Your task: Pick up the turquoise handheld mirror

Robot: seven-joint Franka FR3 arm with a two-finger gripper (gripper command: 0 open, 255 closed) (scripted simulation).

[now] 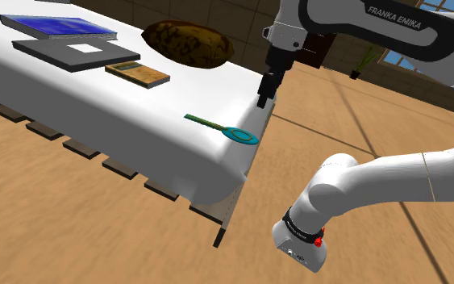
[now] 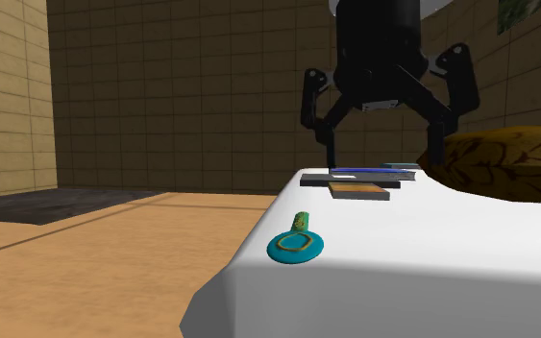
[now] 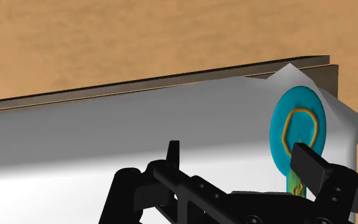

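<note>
Gripper (image 2: 381,161): my two black fingers (image 2: 330,134) stand wide apart, holding nothing; I hang in the air just above and to one side of the mirror's round head.
Mirror (image 1: 223,127): turquoise, lying flat at the white table's (image 1: 96,113) rounded corner, touched by nothing.
Brown booklet (image 1: 139,74): farther in along the table from the mirror.
Grey slab (image 1: 76,53), blue book (image 1: 56,28), mottled brown lump (image 1: 186,42): farthest from the mirror.

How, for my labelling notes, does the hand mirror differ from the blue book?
The mirror is a round turquoise disc on a thin green handle; the book is a blue rectangle. The mirror lies by a corner of the table, near the tool; the book lies far along it. Both lie flat.
</note>
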